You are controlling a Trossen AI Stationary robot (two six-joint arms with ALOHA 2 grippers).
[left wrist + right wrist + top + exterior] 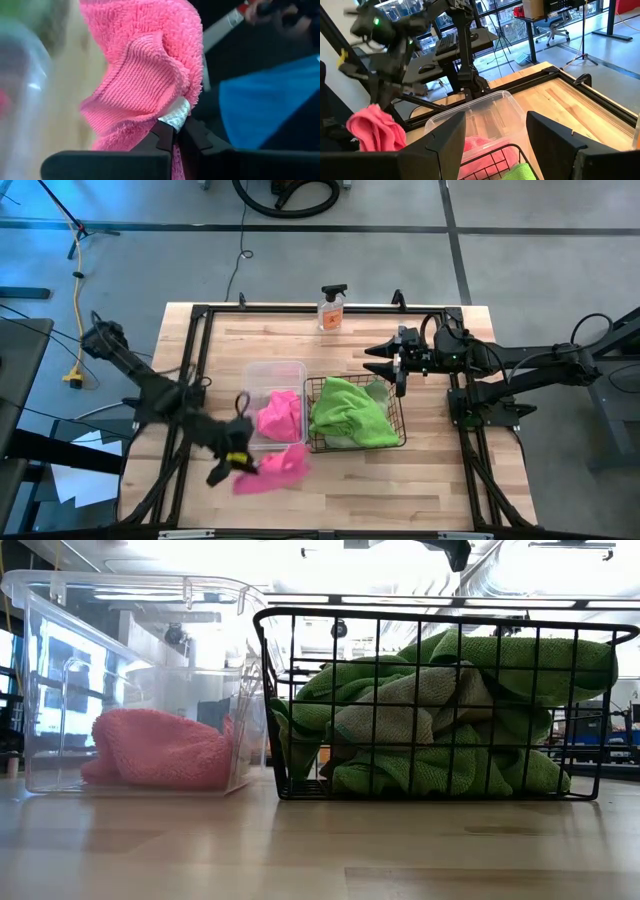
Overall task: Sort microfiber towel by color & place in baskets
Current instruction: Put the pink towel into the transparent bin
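Observation:
My left gripper (237, 461) is near the table's front edge, just in front of the clear tub (262, 370), and is shut on a pink towel (272, 470). The right wrist view shows that towel (375, 131) bunched below the left arm. A second pink towel (160, 750) lies on the tub's floor. Green towels (348, 412) fill the black mesh basket (397, 442), heaped to its rim. My right gripper (385, 366) hovers open beyond the basket's far right corner, touching nothing. My left gripper pinches the pink towel between its two fingertips (165, 134), at an edge fold beside a small white label (176, 114). The cloth (145, 65) is bunched in several folds beyond the fingers. Whether its lower end touches the table cannot be told.
A small spray bottle (332, 308) stands at the table's far edge, behind the containers. The tub and the basket sit side by side at mid-table. Bare wood (430, 480) lies in front of the basket and to its right.

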